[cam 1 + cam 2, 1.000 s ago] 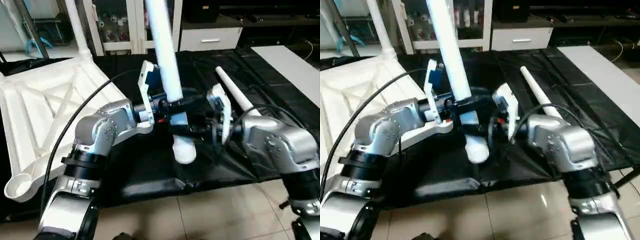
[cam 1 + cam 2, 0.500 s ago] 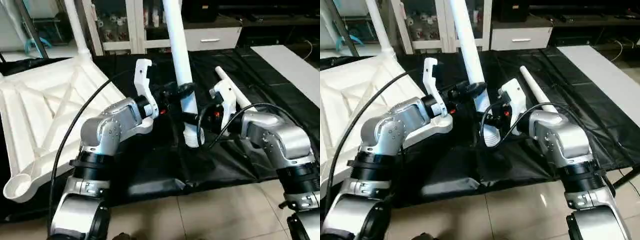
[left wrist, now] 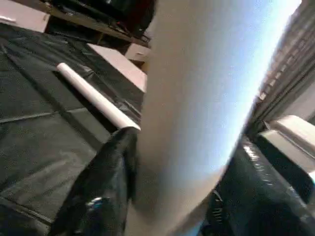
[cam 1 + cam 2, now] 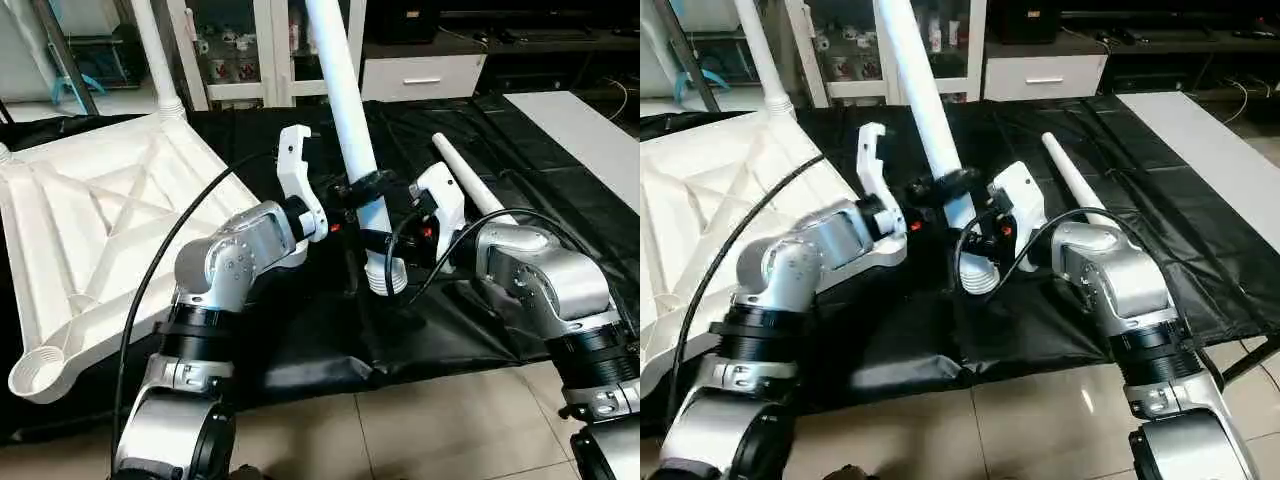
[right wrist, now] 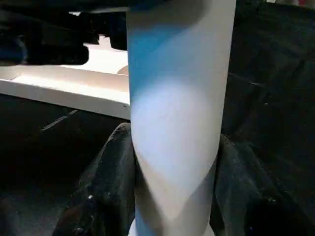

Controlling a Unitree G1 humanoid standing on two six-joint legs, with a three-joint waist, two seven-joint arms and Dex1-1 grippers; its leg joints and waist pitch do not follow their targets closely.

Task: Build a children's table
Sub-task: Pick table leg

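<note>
Leg (image 4: pixel 352 150) held near upright between both arms over the black-draped work table (image 4: pixel 560 190), flared end down, just above the cloth. Left gripper (image 4: pixel 365 185) wraps its black fingers round the tube a little above the flare; right gripper (image 4: pixel 385 243) is clamped on it lower, close to the flared end. Both wrist views show dark fingers either side of the white tube, so both grips look closed on it.

Tabletop (image 4: pixel 90 230) lies underside up at far left, X-ribs showing, near corner socket (image 4: pixel 38 368) empty. One leg already stands in the far corner (image 4: pixel 160 60). Spare leg (image 4: pixel 470 185) lies on the cloth to the right.

Risks, as I judge them:
- Two grips close together, low on a long tube: top-heavy, may pivot or slide through the fingers.
- Arms pulling at different rates could twist the tube loose.
- Black cable (image 4: pixel 150 290) draped over the tabletop edge might snag on the carry left.
- Tilted entry could jam at the socket.
</note>
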